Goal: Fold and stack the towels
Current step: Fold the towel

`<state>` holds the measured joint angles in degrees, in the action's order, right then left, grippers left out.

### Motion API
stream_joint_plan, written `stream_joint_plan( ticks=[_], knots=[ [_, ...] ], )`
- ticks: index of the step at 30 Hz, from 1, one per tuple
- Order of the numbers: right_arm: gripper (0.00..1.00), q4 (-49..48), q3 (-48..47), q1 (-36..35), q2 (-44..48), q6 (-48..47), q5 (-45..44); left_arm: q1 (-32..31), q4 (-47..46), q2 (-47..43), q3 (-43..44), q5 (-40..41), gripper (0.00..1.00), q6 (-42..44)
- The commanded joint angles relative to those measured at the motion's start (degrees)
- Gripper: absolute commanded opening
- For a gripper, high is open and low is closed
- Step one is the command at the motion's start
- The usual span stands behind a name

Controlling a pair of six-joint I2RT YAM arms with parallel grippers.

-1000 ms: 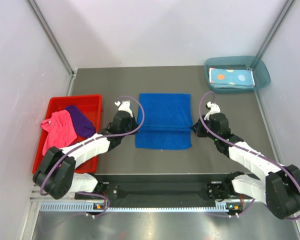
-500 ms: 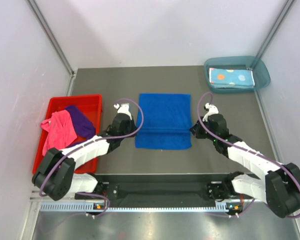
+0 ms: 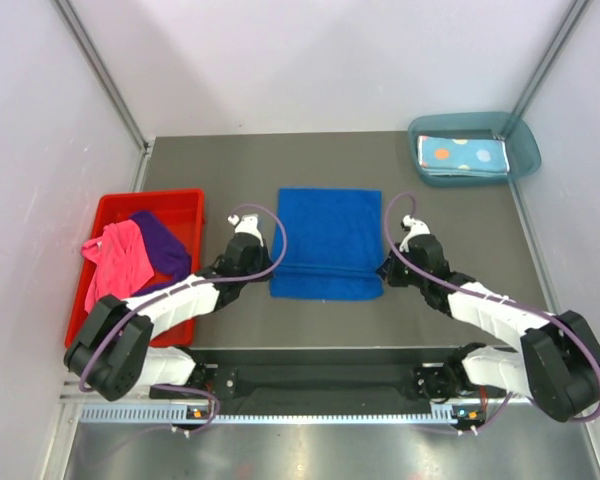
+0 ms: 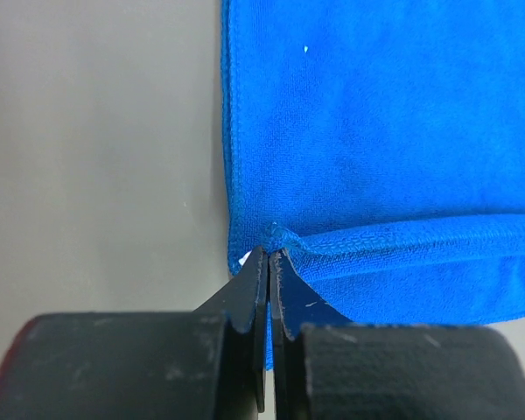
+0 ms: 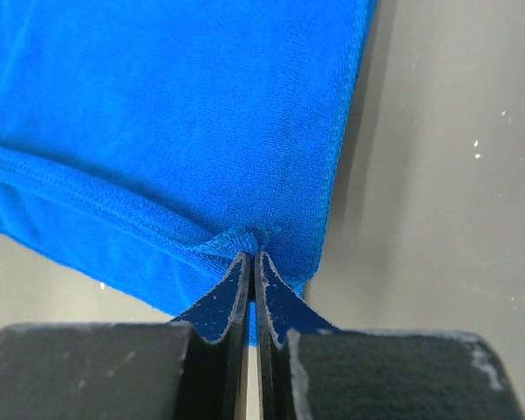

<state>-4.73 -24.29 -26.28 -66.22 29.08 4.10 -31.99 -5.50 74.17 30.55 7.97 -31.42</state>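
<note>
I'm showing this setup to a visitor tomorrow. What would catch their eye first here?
The royal blue towel lies in the middle, part folded, with the left gripper and right gripper each shut on a corner of its upper layer. To the left, a pink towel and purple towel sit crumpled in the red bin; far right, a dotted light blue towel lies folded in the teal tray.

Part of purple towel (image 3: 163, 240) under pink towel (image 3: 115, 262); royal blue towel (image 4: 376, 122) cropped in wrist views.
</note>
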Motion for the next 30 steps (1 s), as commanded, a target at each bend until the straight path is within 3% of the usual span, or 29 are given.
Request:
stream_joint_plan(
  ticks=[1,8,12,22,27,30],
  knots=[
    [0.00,-2.03,0.21,-0.70,-0.76,0.80,-1.55,-0.53,-2.67,0.71,-1.28,-0.40,0.00,-0.84],
    [0.10,-2.12,0.47,-1.23,-1.37,0.98,-1.29,-1.23,-2.85,2.47,-1.63,-1.37,0.05,-1.54],
    [0.22,-1.16,0.39,-1.23,-0.15,1.07,-1.20,-1.67,-2.15,1.51,-1.63,-2.16,0.18,-2.15],
    [0.36,7.19,-2.25,-1.40,8.03,0.80,-3.83,-1.76,12.34,-9.74,5.21,-3.04,0.22,-1.72],
    [0.38,7.90,-4.44,-1.93,6.46,0.63,-3.92,-1.67,15.08,-9.40,8.56,-3.48,0.22,-1.54],
    [0.38,7.46,-5.15,-2.72,4.26,0.71,-3.83,-1.76,15.86,-7.29,10.23,-4.89,0.15,-1.80]
  ],
)
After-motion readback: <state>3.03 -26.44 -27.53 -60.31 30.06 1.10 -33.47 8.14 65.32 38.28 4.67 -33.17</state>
